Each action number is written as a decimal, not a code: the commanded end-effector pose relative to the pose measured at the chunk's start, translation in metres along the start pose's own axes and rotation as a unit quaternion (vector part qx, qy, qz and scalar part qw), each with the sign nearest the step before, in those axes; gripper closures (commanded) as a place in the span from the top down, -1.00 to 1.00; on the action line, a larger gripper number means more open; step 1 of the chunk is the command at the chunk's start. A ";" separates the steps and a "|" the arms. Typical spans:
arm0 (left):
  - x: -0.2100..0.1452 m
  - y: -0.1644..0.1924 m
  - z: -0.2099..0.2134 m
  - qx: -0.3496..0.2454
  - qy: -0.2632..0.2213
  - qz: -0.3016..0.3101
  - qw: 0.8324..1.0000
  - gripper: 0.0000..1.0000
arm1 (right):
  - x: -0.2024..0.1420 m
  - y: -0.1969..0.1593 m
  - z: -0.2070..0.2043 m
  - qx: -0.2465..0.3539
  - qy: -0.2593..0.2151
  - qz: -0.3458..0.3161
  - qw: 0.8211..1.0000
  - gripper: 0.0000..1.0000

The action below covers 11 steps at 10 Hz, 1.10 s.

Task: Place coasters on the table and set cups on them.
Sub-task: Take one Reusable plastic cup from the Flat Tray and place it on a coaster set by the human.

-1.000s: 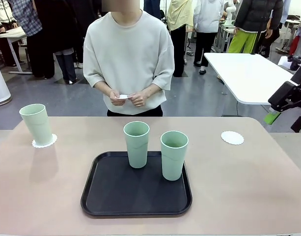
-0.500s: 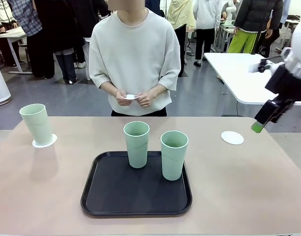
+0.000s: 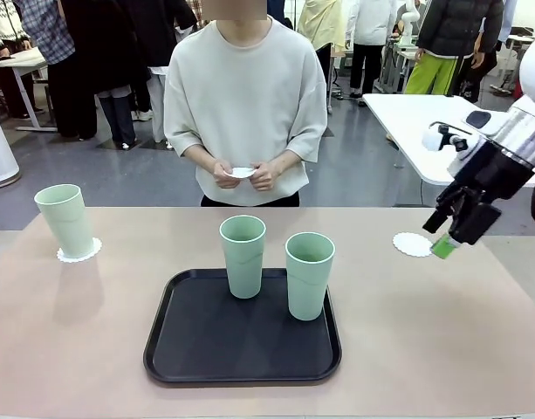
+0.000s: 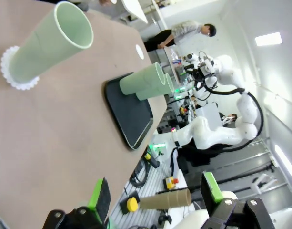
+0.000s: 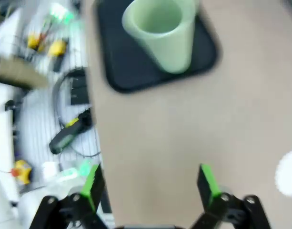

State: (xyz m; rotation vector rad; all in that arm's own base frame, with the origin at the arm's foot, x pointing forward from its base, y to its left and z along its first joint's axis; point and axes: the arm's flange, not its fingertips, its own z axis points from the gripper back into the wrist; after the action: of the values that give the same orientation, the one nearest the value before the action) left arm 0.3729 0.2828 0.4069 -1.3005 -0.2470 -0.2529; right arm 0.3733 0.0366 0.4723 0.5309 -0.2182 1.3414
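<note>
One pale green cup (image 3: pixel 65 220) stands on a white coaster (image 3: pixel 78 251) at the table's (image 3: pixel 92 349) far left. Two more cups (image 3: pixel 243 256) (image 3: pixel 309 275) stand on the black tray (image 3: pixel 241 353). A bare coaster (image 3: pixel 413 244) lies at the far right, and my right gripper (image 3: pixel 442 237) hangs open just right of it, well above the table. In the blurred right wrist view the open right gripper (image 5: pixel 148 183) faces bare table, with a tray cup (image 5: pixel 162 33) ahead and the coaster (image 5: pixel 288 174) at the edge. My left gripper (image 4: pixel 155 193) is open, off the table's side, looking at the left cup (image 4: pixel 50 45).
A person stands at the far side, holding another white coaster (image 3: pixel 241 173) in both hands above the table edge. A white table (image 3: pixel 442 131) stands behind at the right. Other people stand in the background. Bare tabletop lies left and right of the tray.
My right arm has swung in from the right edge, down and leftward to beside the right coaster. The person has shifted slightly to the right. The cups have not moved.
</note>
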 end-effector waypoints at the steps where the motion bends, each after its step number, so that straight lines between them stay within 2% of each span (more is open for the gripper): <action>1: 0.001 -0.002 0.003 0.003 -0.001 0.007 1.000 1.00 | -0.010 -0.021 0.015 0.093 0.001 0.068 0.993 1.00; 3: 0.001 -0.002 0.003 0.003 -0.001 0.007 1.000 1.00 | -0.017 -0.030 0.010 0.110 -0.032 0.087 0.990 1.00; 4: 0.001 -0.002 0.003 0.003 -0.001 0.007 1.000 1.00 | -0.019 -0.033 0.007 0.095 -0.040 0.065 0.993 1.00; 5: 0.001 -0.002 0.003 0.003 -0.001 0.007 1.000 1.00 | -0.019 -0.016 0.006 0.103 -0.023 0.091 0.990 1.00; 9: 0.001 -0.002 0.003 0.003 -0.001 0.007 1.000 1.00 | -0.019 -0.022 0.007 0.102 -0.014 0.082 0.991 1.00; 10: 0.001 -0.002 0.003 0.003 -0.001 0.007 1.000 1.00 | -0.018 -0.023 0.007 0.067 -0.056 0.143 0.986 1.00; 11: 0.001 -0.002 0.003 0.003 -0.001 0.007 1.000 1.00 | -0.019 -0.031 -0.010 0.034 -0.093 0.176 0.979 1.00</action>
State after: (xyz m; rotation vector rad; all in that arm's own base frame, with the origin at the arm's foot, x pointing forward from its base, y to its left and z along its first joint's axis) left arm 0.3731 0.2827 0.4069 -1.3007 -0.2469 -0.2533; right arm 0.3970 0.0161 0.4664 0.6956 -0.2750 1.5861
